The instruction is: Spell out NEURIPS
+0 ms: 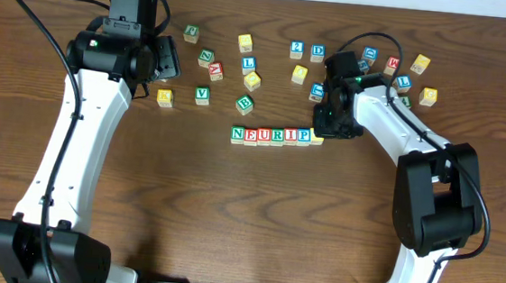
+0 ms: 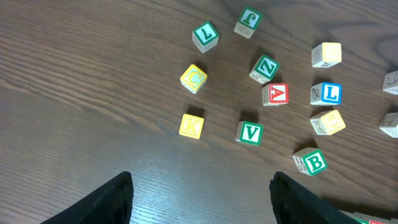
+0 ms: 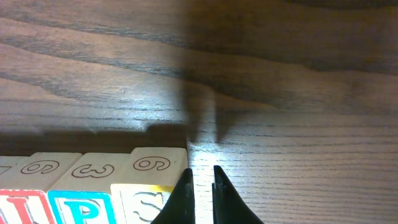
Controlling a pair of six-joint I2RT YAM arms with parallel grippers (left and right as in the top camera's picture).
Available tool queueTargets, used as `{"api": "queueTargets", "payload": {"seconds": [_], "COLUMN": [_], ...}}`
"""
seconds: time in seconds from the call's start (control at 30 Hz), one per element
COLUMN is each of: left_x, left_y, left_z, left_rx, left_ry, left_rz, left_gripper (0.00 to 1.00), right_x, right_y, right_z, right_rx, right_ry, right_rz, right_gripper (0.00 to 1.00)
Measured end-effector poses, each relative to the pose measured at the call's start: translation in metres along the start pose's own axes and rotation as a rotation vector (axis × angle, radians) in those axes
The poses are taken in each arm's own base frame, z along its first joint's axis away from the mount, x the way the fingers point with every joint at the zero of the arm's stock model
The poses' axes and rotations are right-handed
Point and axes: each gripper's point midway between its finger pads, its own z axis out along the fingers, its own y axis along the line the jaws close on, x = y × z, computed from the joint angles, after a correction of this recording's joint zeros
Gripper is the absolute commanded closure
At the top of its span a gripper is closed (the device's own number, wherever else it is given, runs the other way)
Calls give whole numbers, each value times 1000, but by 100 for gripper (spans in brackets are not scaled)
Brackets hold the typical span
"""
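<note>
Right gripper (image 3: 201, 183) pinched nearly closed, empty, tips just beside the S cube (image 3: 149, 202) ending the NEURIPS row (image 1: 272, 135). I see left gripper (image 2: 202, 190) spread wide, empty, high above the table.

Wooden cubes (image 1: 272, 135), painted letters; table (image 1: 229, 221) woodgrain, slight sheen.

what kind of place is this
Likely a robotics lab or test bench: two robot arms mounted at a bare wooden table, with letter cubes lined into a word as an exercise.
</note>
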Motion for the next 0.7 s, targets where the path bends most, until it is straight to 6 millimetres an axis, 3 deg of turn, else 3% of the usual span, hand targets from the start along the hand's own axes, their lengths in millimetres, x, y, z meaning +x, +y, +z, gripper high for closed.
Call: {"api": "queueTargets", "payload": {"seconds": [0.3,0.47,0.7], "left_x": [0,0,0], "left_y": [0,0,0], "left_z": [0,0,0], "left_rx": [0,0,0], "left_ry": [0,0,0], "left_rz": [0,0,0], "left_gripper": [31,30,30], "right_x": [8,-18,-43], "right_y": [-2,6,13], "right_z": [-8,-25,-28], "right_rx": [13,-7,-37], "right_ry": [51,-22,-120], "right_rz": [-8,-1,58], "right_gripper": [93,92,93]}}
